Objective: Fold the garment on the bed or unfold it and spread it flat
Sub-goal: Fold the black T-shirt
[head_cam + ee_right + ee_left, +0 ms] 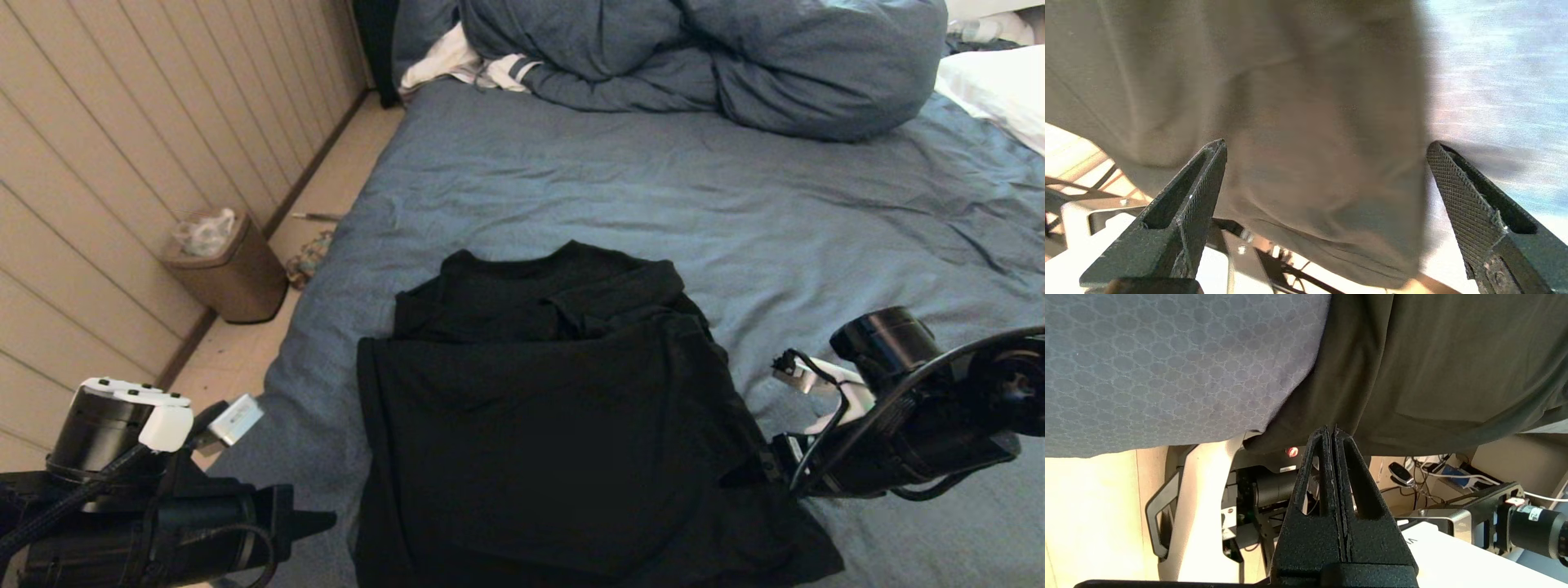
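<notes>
The garment (539, 433) is a black T-shirt lying plain side up near the front of the bed (735, 212), with its upper part folded in and its lower hem at the bed's front edge. My left gripper (326, 518) hovers just off the shirt's left edge with its jaws shut and nothing between them. In the left wrist view the left gripper (1331, 430) points at the hanging hem of the garment (1433, 367). My right gripper (755, 472) is at the shirt's right edge. The right gripper (1327, 163) stands wide open with the garment (1290, 102) spread beyond its fingers.
A bulky blue duvet (718, 57) is heaped at the far end, with a white striped cloth (469, 65) beside it and a white pillow (1000, 86) at the far right. A brown bin (224, 269) stands on the floor by the panelled wall at left.
</notes>
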